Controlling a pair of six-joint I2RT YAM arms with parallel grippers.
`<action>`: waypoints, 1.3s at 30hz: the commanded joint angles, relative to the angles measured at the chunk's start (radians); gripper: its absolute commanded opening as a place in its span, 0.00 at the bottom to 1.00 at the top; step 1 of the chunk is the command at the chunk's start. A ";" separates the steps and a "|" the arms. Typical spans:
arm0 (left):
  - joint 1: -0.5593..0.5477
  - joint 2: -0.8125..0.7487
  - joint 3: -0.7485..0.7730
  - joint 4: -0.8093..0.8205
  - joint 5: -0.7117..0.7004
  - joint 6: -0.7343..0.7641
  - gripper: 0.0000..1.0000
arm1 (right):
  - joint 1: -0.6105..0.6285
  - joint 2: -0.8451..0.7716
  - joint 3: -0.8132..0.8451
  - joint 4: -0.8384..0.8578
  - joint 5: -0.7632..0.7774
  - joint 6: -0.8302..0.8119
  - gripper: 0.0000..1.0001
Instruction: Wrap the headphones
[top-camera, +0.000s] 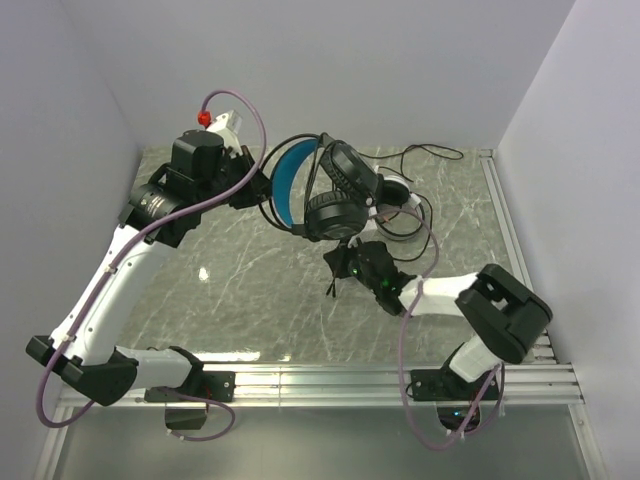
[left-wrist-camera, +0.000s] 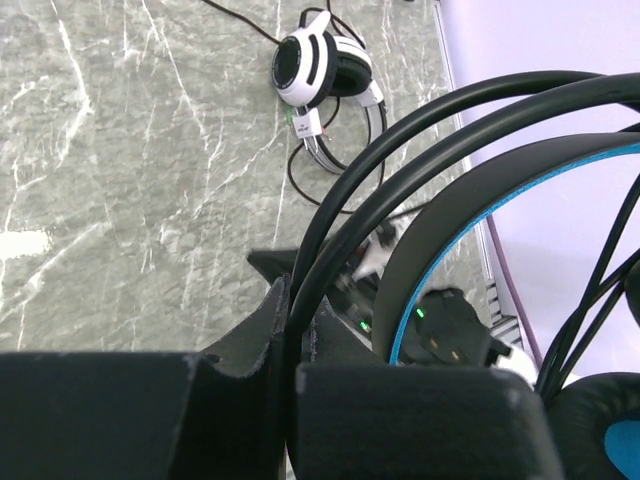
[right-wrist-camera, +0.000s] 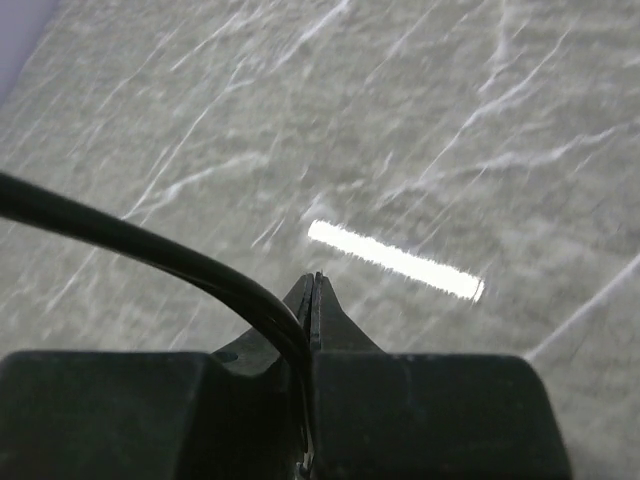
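The black headset (top-camera: 328, 212), the one with the blue headband, is held up above the table (top-camera: 230, 290), directly in front of the left gripper (left-wrist-camera: 297, 315). The jaws of this gripper are pressed together on the thin black hoop of the headband, and the ear cups hang just beyond it, to its right. Just under the cups, the right gripper (right-wrist-camera: 312, 290) is fully closed on a thin black cable (right-wrist-camera: 150, 245), which leaves it toward the left. The white headset (left-wrist-camera: 318, 65) lies on the table, well beyond both grippers.
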 joint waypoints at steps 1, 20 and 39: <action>0.004 -0.018 0.033 0.126 0.000 -0.035 0.00 | 0.031 -0.101 -0.057 0.015 -0.041 0.059 0.00; 0.019 0.059 -0.096 0.325 -0.472 -0.178 0.00 | 0.487 -0.475 -0.089 -0.487 0.131 0.197 0.00; -0.134 0.215 -0.317 0.501 -1.015 0.191 0.00 | 0.542 -0.344 0.633 -1.439 0.526 -0.104 0.00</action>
